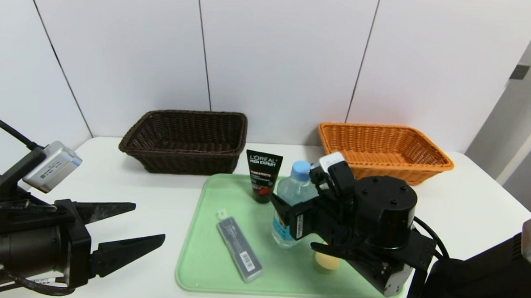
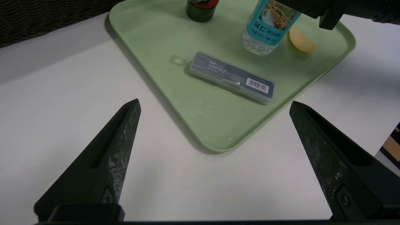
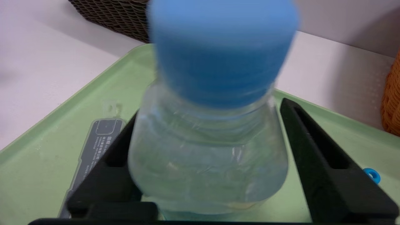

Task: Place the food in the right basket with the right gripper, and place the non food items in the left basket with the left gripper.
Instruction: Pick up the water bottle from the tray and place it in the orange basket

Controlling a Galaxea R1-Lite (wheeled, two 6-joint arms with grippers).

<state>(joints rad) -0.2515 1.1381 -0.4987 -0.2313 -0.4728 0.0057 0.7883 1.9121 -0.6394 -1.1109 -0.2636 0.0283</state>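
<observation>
Your right gripper (image 3: 206,156) is closing around the water bottle (image 1: 290,199) on the tray (image 1: 206,263); left gripper (image 1: 148,222) released; both baskets (image 1: 185,136) hold nothing.

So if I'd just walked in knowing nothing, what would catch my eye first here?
Probably the right gripper, its black fingers either side of a blue-capped water bottle standing on the green tray mid-table. Beside the bottle stand a black tube and a grey case lying flat, with a yellowish object on the bottle's other side. Behind sit a dark brown basket and an orange basket, while the left gripper waits open, off the tray.
</observation>
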